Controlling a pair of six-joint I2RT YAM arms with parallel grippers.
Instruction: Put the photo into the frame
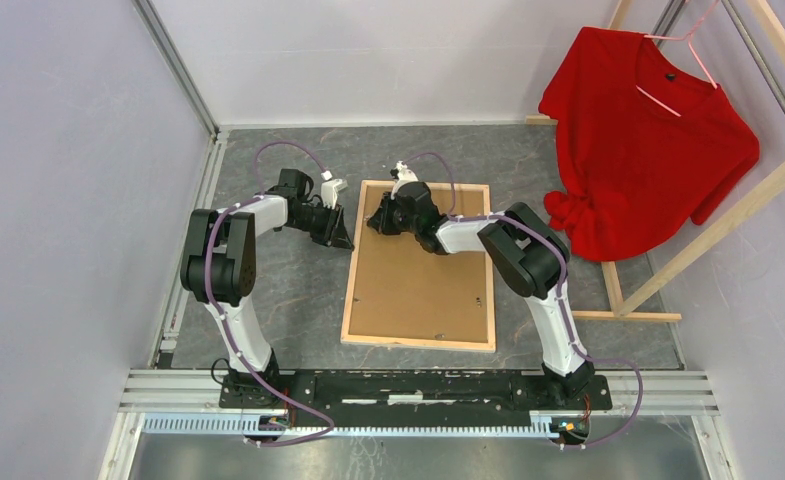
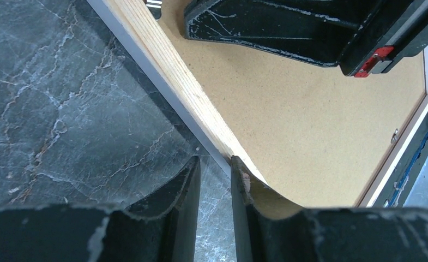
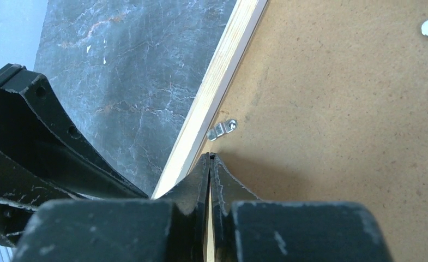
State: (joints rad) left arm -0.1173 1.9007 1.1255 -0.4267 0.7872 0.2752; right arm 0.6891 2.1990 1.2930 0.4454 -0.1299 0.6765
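Backing work looks to be the step in hand. From the top camera, the frame [image 1: 418, 342] lies reverse up in the middle of the desk, its long sides running from near edge to far edge, with a brown hardboard sheet [image 1: 423, 290] seated inside its rails. The photo shows in none of the views. It may sit under that sheet, but you cannot confirm it. Both arms reach toward the frame's far-left corner: the left end effector [image 1: 340, 232] is just outside the rail and the right end effector [image 1: 376, 222] is over the sheet.

Your left wrist camera shows its fingers narrowly apart, gripping nothing, with one finger [image 2: 243, 183] against the light-wood rail.

Your right wrist camera shows its fingers pressed together, tips at the hardboard just beside a metal turn clip [image 3: 222, 130] by the rail. Your next move probably concerns that clip: a small sideways push with the tips kept low, and the left end effector steadying the rail.
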